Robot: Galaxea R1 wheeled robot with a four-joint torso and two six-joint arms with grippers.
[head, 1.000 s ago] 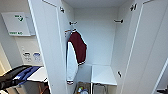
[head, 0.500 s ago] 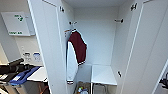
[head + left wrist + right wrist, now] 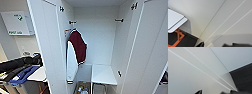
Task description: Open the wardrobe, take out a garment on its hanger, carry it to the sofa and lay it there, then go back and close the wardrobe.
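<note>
The wardrobe (image 3: 96,45) stands straight ahead with both white doors swung wide, the left door (image 3: 47,45) and the right door (image 3: 150,50). A maroon jacket with white sleeves (image 3: 76,48) hangs inside at the left, near the back wall. My left arm (image 3: 20,63) reaches in dark from the left, beside the left door. In the left wrist view my left gripper (image 3: 218,45) faces a white panel (image 3: 220,18) at close range, its dark tips apart with nothing between. My right gripper (image 3: 216,92) faces another white panel (image 3: 193,72) the same way, open.
A white box shelf (image 3: 103,73) fills the wardrobe's lower right, with small items (image 3: 82,88) on its floor. A white table (image 3: 37,73) with a blue thing (image 3: 23,73) stands left of the door, its orange leg (image 3: 178,35) on dark floor. A wall cabinet (image 3: 16,23) hangs above.
My left arm has risen slightly at the left of the head view. The wardrobe and the maroon jacket look the same.
</note>
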